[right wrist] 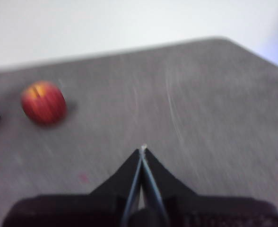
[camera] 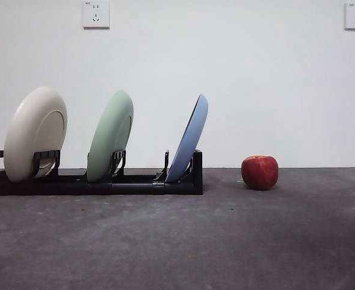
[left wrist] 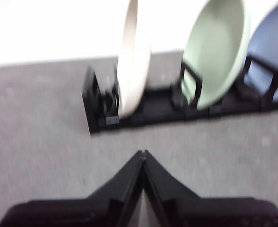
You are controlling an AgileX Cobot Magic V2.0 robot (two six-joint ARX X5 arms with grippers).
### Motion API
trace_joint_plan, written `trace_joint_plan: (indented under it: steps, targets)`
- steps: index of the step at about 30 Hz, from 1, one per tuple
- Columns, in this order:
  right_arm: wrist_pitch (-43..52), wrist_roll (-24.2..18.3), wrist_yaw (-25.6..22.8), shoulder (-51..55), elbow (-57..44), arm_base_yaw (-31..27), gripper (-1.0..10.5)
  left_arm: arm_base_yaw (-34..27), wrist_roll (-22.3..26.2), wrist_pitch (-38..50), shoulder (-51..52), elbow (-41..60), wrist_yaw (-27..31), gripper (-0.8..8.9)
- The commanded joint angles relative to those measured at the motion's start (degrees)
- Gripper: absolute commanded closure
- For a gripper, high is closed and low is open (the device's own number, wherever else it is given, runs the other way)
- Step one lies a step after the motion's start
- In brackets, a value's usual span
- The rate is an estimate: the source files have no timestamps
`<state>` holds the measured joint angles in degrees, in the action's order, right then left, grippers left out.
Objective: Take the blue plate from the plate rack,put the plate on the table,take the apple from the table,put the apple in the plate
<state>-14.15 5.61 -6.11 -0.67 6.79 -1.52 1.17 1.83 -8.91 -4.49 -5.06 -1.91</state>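
The blue plate (camera: 190, 138) stands on edge in the right end slot of the black plate rack (camera: 135, 183); it shows partly in the left wrist view (left wrist: 271, 56). The red apple (camera: 259, 172) sits on the grey table (camera: 226, 241) to the right of the rack, and it shows in the right wrist view (right wrist: 43, 102). My left gripper (left wrist: 142, 153) is shut and empty, back from the rack (left wrist: 143, 106). My right gripper (right wrist: 143, 149) is shut and empty, well away from the apple. Neither arm shows in the front view.
A cream plate (camera: 35, 133) and a pale green plate (camera: 110, 136) stand in the rack's other slots; both show in the left wrist view, cream (left wrist: 134, 56) and green (left wrist: 217, 47). A white wall with two sockets is behind.
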Motion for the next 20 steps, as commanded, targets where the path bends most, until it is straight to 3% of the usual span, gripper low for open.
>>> trace_joint_plan:
  steps: [1, 10, 20]
  targets:
    - [0.37, 3.67, 0.81, 0.02, 3.52, 0.04, 9.5, -0.11, -0.83, 0.81, -0.70, -3.30, 0.00, 8.20]
    - [-5.81, 3.39, 0.85, -3.45, 17.11, 0.04, 9.5, -0.11, -3.50, 0.72, -10.14, -14.80, 0.00, 8.20]
    - [-25.22, 3.21, 0.77, -17.46, 35.63, 0.04, 9.5, -0.11, -3.85, -7.37, -26.29, -33.35, -0.09, 8.19]
